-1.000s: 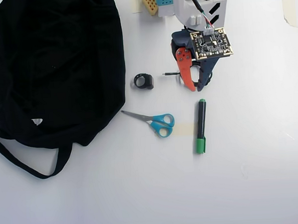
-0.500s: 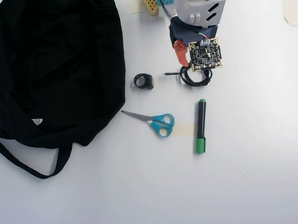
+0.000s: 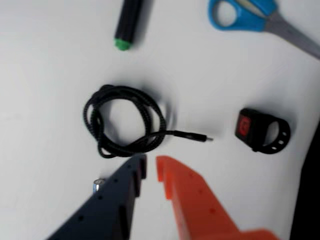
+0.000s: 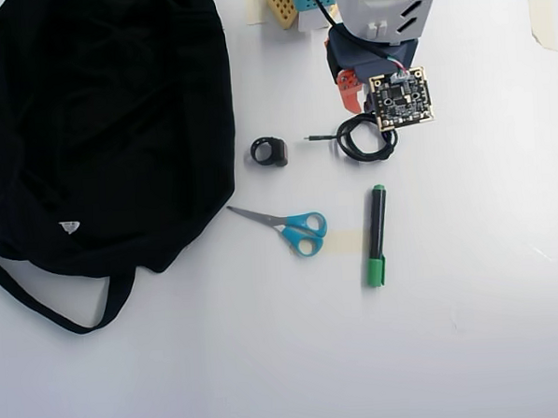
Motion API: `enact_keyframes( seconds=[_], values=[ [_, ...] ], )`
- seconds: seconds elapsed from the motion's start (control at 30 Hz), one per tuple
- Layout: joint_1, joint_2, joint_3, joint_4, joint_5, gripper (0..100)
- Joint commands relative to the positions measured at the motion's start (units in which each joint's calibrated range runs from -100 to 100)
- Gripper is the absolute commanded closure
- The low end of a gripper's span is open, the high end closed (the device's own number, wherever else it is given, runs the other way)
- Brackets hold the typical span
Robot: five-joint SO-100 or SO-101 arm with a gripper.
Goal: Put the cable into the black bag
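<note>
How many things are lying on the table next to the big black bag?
4. A small black ring-shaped gadget nearest the bag, the coiled black cable partly under the arm's camera board, blue-handled scissors below, and a green-capped marker beside them. Nothing else shows.

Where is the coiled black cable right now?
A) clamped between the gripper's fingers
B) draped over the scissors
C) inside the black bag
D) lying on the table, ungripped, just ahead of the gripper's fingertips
D: in the wrist view the coiled black cable lies flat on the white table, beyond the gripper, whose tips hold nothing.
</note>
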Motion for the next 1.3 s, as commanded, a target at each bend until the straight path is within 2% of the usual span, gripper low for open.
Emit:
enact_keyframes(
  seconds=[0.0, 0.17, 0.47, 0.67, 1.27],
  values=[
    [-0.55, -1.78, -1.43, 1.71, 0.25, 98],
    [-0.85, -1.78, -1.34, 1.63, 0.62, 97],
    [-0.85, -1.78, -1.25, 1.63, 7.91, 98],
    [-1.0, -1.7, -1.25, 1.63, 10.9, 98],
    [-7.21, -0.37, 1.0, 1.03, 8.01, 98]
  ],
)
